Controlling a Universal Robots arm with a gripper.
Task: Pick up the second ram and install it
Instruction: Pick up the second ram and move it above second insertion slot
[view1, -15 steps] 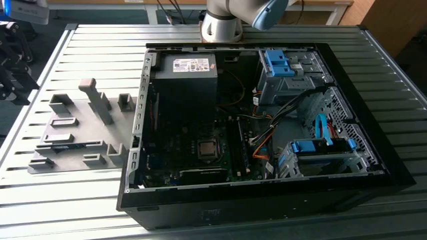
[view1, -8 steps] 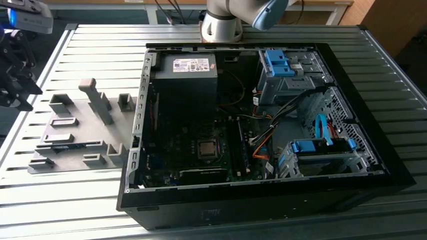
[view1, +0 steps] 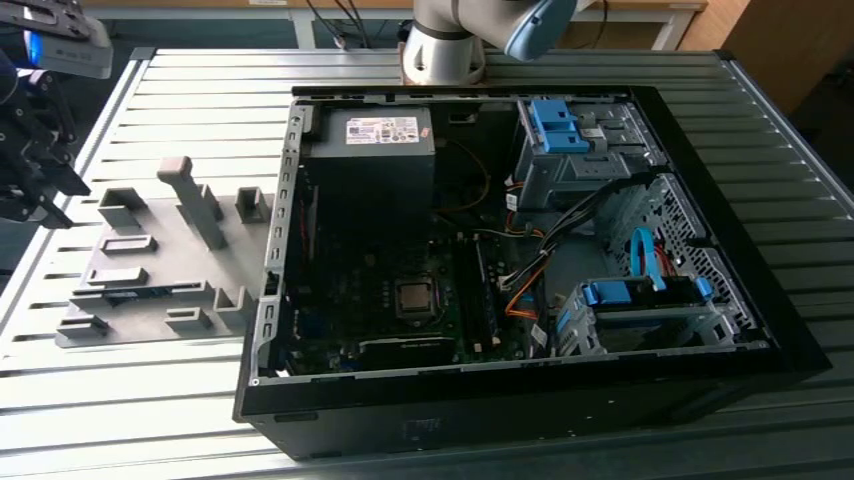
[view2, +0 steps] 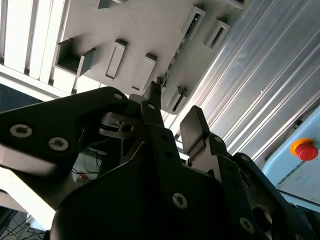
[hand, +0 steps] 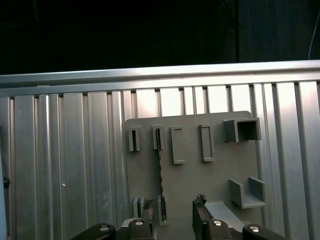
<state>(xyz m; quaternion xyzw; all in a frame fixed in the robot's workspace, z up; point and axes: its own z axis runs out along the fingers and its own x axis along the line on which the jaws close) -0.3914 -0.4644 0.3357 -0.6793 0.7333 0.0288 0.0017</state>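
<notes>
My tool (hand: 175, 222) hangs open over the grey fixture plate (hand: 220, 170) on the slatted bench (hand: 60, 165), its fingers (hand: 202, 217) a moderate gap apart with nothing between them. In the exterior view the plate lies at about nine o'clock from the open computer case (view1: 747, 300), and my tool sits near the plate's ten o'clock. The second ram (hand: 160, 172) stands on its long edge between small slot blocks, which I judge leaves both faces free for gripping. Seen edge-on, it is a thin dark strip with pale flecks. I cannot make out its chips.
</notes>
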